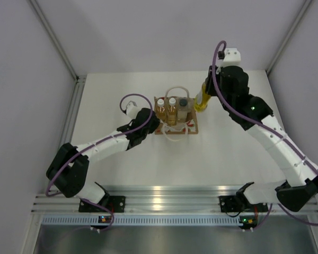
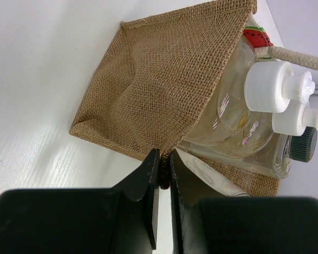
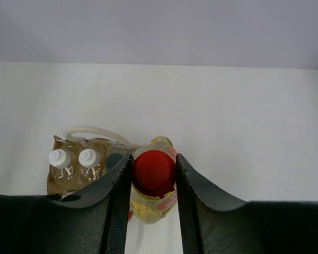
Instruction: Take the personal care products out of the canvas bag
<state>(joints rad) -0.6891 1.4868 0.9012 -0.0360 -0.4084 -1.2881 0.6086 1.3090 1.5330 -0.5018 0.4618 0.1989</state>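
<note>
Left gripper (image 2: 163,154) is clenched on the burlap edge at the left side of the bag (image 2: 164,79), which sits mid-table toward the far edge. Three bottles stand inside it: two amber bottles (image 1: 160,107) with white caps and one pale bottle (image 1: 184,106) with a dark grey cap. Just beside the bag's right edge, outside it, the right gripper (image 3: 153,159) grasps the one yellow bottle (image 3: 148,203) at its red cap. Bare table (image 1: 228,153) lies open to the right and toward the arms' bases.
</note>
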